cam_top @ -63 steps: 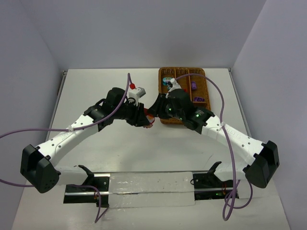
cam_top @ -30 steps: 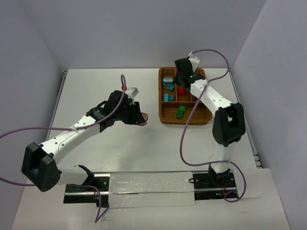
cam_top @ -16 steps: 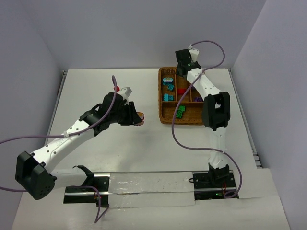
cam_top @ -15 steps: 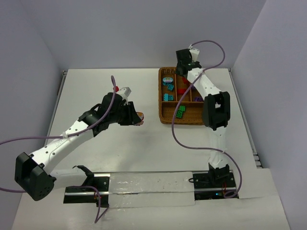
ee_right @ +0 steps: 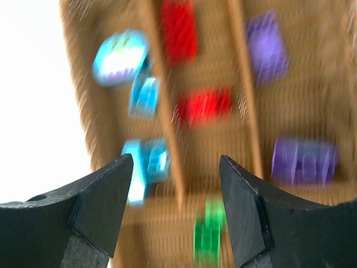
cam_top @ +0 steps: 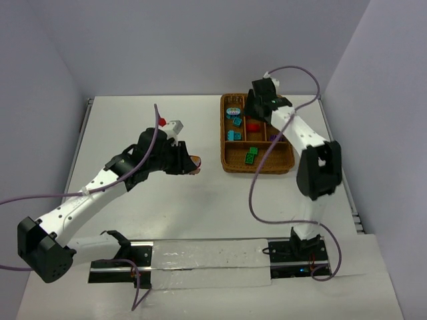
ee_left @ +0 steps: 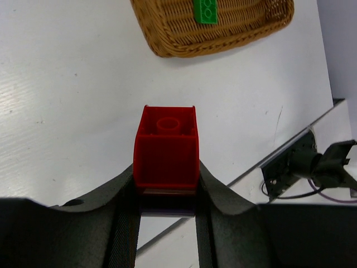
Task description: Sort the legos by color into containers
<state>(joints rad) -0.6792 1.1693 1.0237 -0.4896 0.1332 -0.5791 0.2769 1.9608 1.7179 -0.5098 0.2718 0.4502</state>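
My left gripper (cam_top: 193,164) is shut on a red lego (ee_left: 165,148) and holds it above the table, left of the wicker tray (cam_top: 225,148). The lego's hollow underside faces the left wrist camera. My right gripper (cam_top: 257,111) is open and empty above the far part of the tray (ee_right: 75,33). The tray holds teal legos (ee_right: 146,162) in the left slot, red legos (ee_right: 203,105) in the middle slot, purple legos (ee_right: 304,162) in the right slot and a green lego (ee_right: 207,234) in the wide slot. The right wrist view is blurred.
A round light-blue object (cam_top: 233,111) lies at the far end of the teal slot. The tray's near corner with the green lego (ee_left: 204,11) shows in the left wrist view. A metal rail (cam_top: 207,257) runs along the table's near edge.
The right gripper has swung from beside the left gripper to over the tray. The left gripper has stayed left of the tray with the red lego.
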